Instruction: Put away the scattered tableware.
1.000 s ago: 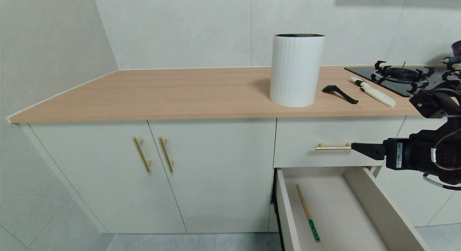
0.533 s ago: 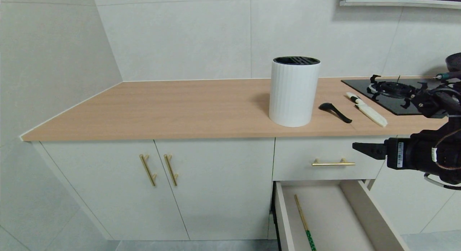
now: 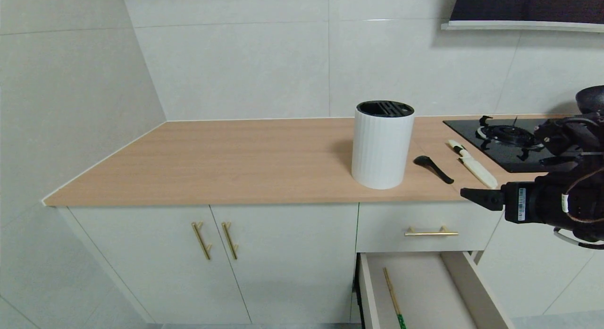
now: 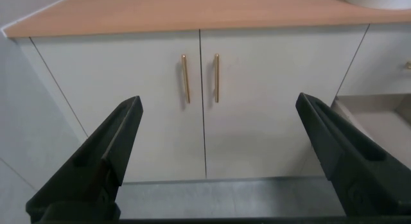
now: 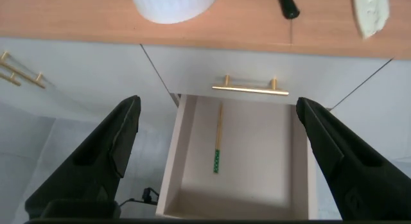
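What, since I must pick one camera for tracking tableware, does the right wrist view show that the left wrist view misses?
Right wrist only: the chopstick in the drawer, the spoon and the knife on the counter. Left wrist only: the counter's left end and the wall beside it. Shared: the counter edge, holder, door handles, part of the open drawer.

No text, number or sign is legible on anything in view
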